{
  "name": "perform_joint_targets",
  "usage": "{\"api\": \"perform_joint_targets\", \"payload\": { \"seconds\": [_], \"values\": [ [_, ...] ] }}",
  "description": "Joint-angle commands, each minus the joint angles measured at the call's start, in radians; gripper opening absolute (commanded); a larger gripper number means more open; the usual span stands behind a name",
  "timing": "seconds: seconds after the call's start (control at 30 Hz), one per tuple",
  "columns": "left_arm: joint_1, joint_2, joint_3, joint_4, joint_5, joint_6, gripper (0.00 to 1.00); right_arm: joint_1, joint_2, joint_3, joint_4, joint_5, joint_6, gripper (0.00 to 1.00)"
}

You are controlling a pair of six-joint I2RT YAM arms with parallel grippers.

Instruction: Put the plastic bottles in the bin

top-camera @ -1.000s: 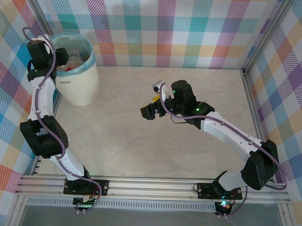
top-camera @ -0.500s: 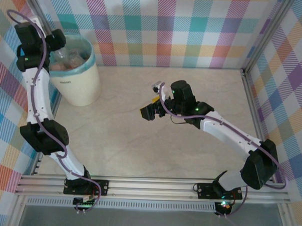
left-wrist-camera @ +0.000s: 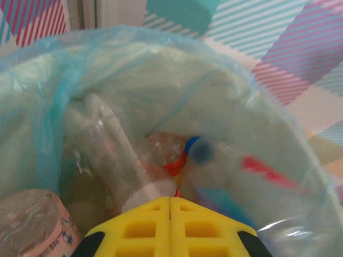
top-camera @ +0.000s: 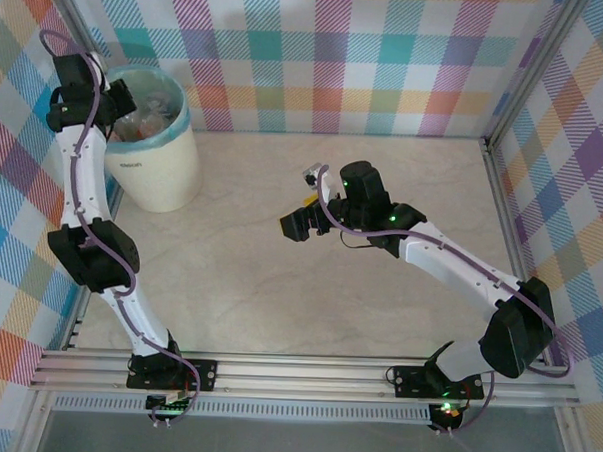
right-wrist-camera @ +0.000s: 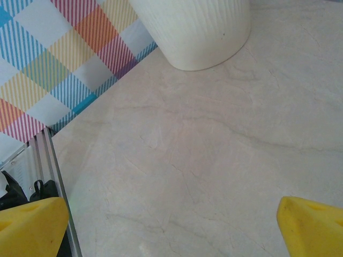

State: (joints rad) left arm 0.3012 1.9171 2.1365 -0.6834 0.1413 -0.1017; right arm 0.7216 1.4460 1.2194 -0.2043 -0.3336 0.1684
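Since the previous frame, my left arm has shifted back toward the bin. The left gripper now hangs over its rim, yellow fingers pressed together and empty. The bin stands at the far left corner of the worktop, and the plastic bottles lie inside it. I read the right gripper as unmoved at mid-worktop, fingers spread wide, holding nothing.
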Motion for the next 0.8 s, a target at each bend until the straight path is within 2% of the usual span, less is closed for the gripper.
{"api": "perform_joint_targets", "payload": {
  "seconds": [0.0,0.1,0.2,0.23,0.33,0.37,0.43,0.53,0.6,0.7,0.77],
  "values": [
    [-0.005,-0.037,-0.101,-0.087,0.007,0.004,0.01,0.005,0.0,0.013,0.007,-0.016,0.002,1.0],
    [-0.005,-0.046,-0.092,-0.075,0.012,0.003,0.03,0.005,0.011,0.026,0.008,-0.029,0.011,1.0],
    [-0.006,-0.021,0.045,-0.125,0.012,-0.002,0.1,0.006,0.019,0.048,0.001,-0.033,0.016,1.0],
    [-0.005,-0.018,0.085,-0.134,0.011,-0.006,0.15,0.006,0.019,0.055,-0.002,-0.029,0.02,1.0],
    [-0.005,-0.044,0.193,-0.152,-0.035,-0.041,0.42,0.005,0.016,0.079,-0.022,0.0,0.029,1.0],
    [-0.005,-0.075,0.203,-0.146,-0.056,-0.057,0.47,0.006,0.014,0.091,-0.035,0.025,0.031,1.0],
    [-0.039,-0.171,0.158,-0.114,-0.084,-0.083,0.5,0.006,0.004,0.111,-0.07,0.115,0.041,1.0],
    [-0.096,-0.408,-0.105,0.024,-0.14,-0.057,0.5,-0.004,-0.022,0.12,-0.111,0.302,0.048,1.0],
    [-0.198,-0.617,-0.373,0.157,-0.226,-0.004,0.54,-0.035,-0.047,0.109,-0.132,0.423,0.048,1.0],
    [-0.348,-0.888,-0.752,0.332,-0.284,0.005,0.55,-0.124,-0.095,0.053,-0.135,0.564,0.032,1.0],
    [-0.456,-1.045,-0.996,0.441,-0.297,0.002,0.54,-0.205,-0.144,-0.022,-0.107,0.614,0.013,1.0]
  ]
}}
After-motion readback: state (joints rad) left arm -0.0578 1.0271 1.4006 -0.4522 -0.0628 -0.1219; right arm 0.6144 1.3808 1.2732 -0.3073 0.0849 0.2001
